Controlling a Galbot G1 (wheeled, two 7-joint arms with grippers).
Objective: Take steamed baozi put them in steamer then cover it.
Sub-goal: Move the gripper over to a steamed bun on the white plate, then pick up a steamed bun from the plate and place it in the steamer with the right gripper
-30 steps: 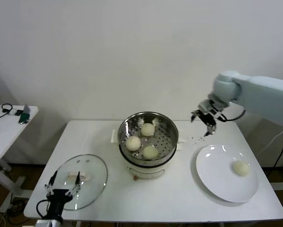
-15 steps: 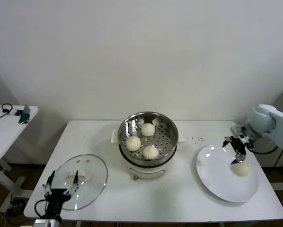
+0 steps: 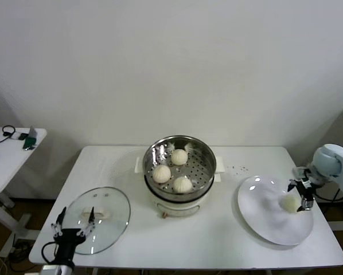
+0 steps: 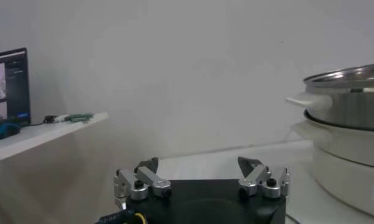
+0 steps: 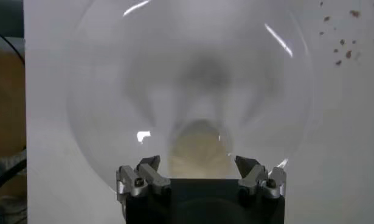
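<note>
Buns are sitting three together in the round shiny stainless-steel steamer [image 3: 180, 163] at table centre, while the fourth small cream-white domed steamed baozi [image 3: 288, 203] is lying on the flat white plate [image 3: 263, 220] at the steamer's four o'clock. Right gripper [image 3: 303, 193] is hovering just over that bun, fingers spread and grasping nothing. Left gripper [image 3: 73, 228] is waiting with released fingers at the near edge of the round clear glass cover [image 3: 105, 213], at the steamer's eight o'clock.
</note>
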